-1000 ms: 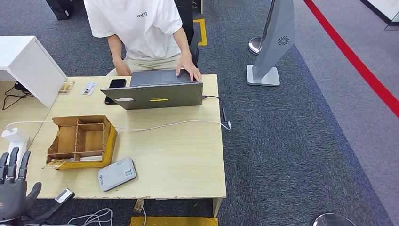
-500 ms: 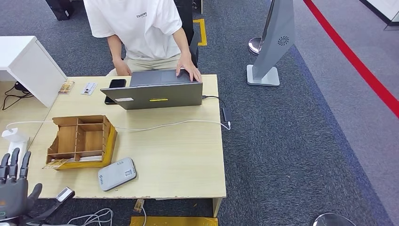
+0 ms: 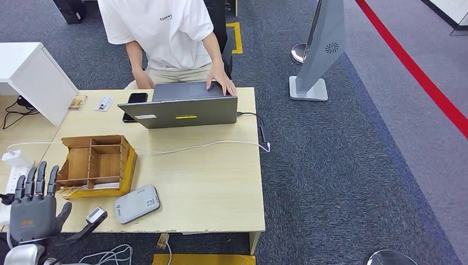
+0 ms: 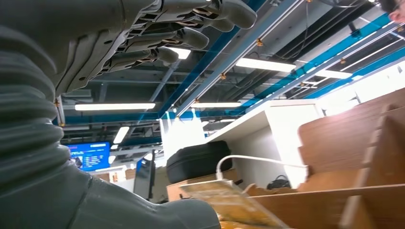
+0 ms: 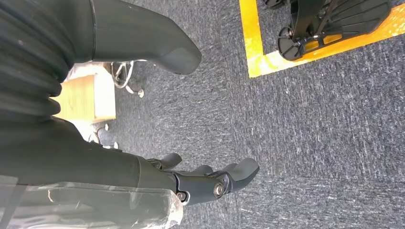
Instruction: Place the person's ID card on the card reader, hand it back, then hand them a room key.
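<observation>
Shifted since the earlier frame, left hand in head view has fingers spread and empty beside the desk edge, ID card far across by the person, shirt text unreadable; right wrist view: right hand empty, fingers loosely apart above carpet.

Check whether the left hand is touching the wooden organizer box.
Apart. The head view shows the left hand raised off the table's corner, its fingers close beside the wooden organizer box.

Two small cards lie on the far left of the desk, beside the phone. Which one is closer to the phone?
The white card is closer to the black phone. The yellowish patterned card lies farther left, beside the white cabinet.
</observation>
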Controlling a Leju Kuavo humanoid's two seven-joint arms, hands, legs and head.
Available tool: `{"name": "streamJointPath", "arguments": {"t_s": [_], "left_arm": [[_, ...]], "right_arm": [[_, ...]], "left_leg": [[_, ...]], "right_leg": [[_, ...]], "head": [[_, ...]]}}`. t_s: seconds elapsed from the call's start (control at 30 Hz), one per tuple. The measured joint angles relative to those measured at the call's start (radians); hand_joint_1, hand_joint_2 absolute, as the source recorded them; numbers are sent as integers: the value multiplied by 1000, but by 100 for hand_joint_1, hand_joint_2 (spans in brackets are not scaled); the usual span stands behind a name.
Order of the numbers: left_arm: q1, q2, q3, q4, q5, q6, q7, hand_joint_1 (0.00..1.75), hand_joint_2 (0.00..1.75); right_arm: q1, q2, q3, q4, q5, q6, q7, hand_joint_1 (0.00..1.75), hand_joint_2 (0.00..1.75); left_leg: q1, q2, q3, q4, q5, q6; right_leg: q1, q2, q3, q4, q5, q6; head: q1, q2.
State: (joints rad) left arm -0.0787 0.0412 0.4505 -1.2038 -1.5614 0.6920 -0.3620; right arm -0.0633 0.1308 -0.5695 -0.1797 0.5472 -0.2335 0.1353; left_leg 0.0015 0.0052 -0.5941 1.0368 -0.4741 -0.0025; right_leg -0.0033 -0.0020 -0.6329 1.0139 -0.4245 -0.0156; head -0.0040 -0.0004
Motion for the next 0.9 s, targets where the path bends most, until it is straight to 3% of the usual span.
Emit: {"name": "streamJointPath", "arguments": {"t_s": [0.33,0.9], "left_arm": [[-24,10,-93,21,7,0,33,0,175],[-27,68,-114,67,15,0,63,0,175]], "right_arm": [[0,0,0,0,10,0,4,0,175],[0,0,-2,0,19,-2,6,0,175]], "left_leg": [[0,0,0,0,0,0],[0,0,0,0,1,-1]], "right_leg": [[0,0,0,0,0,0],[0,0,0,0,0,0]], "head": [[0,0],[0,0]]}}
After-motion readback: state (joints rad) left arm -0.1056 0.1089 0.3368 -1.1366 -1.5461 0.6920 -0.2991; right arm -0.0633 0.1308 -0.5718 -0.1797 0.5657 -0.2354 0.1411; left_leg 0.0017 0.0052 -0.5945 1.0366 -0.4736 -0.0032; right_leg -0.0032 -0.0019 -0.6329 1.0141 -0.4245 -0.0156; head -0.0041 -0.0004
